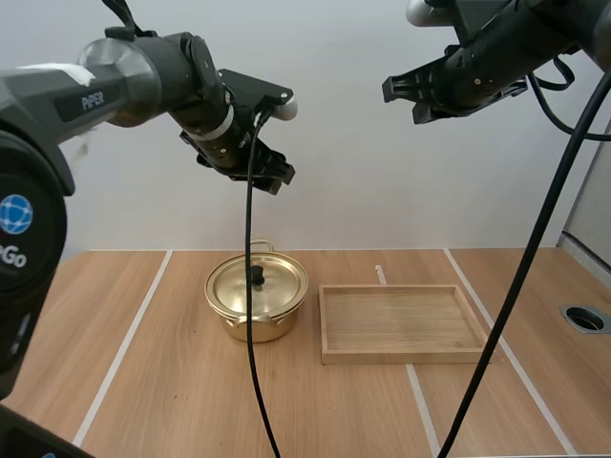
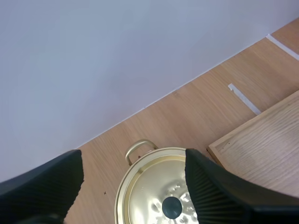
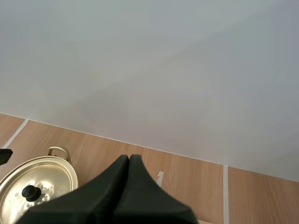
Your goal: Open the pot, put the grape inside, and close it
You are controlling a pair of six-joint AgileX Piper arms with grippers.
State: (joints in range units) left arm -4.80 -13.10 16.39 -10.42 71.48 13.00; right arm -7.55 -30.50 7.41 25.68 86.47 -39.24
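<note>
High view: gold pot [image 1: 256, 305], lid [image 1: 272, 286] on, stands on the bench [image 1: 143, 382] at 6 o'clock from the left claw [image 1: 272, 174], which hangs above it, wide and empty. Right claw [image 1: 403, 95], pressed together on nothing, hangs farther off, at 1 o'clock from the pot. The left arm looks nearer.

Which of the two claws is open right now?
The left gripper, up above the pot: its two fingers stand well apart. On the right gripper they lie pressed together as one dark wedge.
</note>
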